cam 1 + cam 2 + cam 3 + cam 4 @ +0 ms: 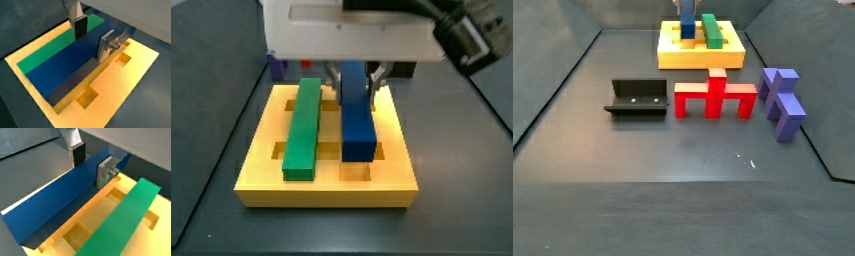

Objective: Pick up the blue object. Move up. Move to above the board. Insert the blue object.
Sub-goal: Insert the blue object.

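The blue object (60,70) (53,208) is a long dark blue bar lying lengthwise over the yellow board (127,85) (325,190). It runs parallel to the green bar (302,125) (123,223) that rests in the neighbouring groove. My gripper (93,36) (92,163) is right above the board and shut on the blue object, one finger on each long side near its far end. In a side view the blue object (358,125) stands a little higher than the green bar. How deep it sits in its groove is hidden.
In front of the board (700,58) stand a red comb-shaped piece (716,98), the dark fixture (636,100), and one purplish-blue branched piece (780,82) (791,115). Square holes show in the board beside the bars (87,97).
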Tool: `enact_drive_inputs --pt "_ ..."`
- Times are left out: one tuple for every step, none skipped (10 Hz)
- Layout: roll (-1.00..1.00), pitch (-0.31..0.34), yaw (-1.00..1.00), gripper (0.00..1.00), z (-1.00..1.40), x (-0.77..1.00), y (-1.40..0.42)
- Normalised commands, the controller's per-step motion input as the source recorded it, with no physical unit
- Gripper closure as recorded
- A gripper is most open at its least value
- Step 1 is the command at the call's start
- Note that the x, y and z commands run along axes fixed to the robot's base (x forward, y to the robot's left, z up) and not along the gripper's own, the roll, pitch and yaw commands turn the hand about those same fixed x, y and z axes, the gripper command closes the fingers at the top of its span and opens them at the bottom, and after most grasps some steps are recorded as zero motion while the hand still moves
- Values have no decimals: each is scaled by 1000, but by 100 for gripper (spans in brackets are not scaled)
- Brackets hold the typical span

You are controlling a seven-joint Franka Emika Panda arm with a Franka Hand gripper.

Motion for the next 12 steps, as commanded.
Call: enact_drive_inputs --pt "240 -376 71 100 -317 -51 -149" --pt "174 -284 11 100 -203 0 -34" --pt "151 -229 0 100 -163 0 -31" --pt "166 -271 0 100 -237 0 -29" --pt "227 -139 0 100 -231 0 -6" --pt "193 -31 -83 100 -251 89 0" --pt "160 -69 -69 100 -277 51 0" --pt "91 -43 -66 100 -257 69 0" --pt "44 -6 -40 100 -209 103 0" --pt "1 -14 -31 100 -183 106 0" --pt "0 -21 0 100 -91 0 -63" --pt "0 -23 46 100 -80 71 -143"
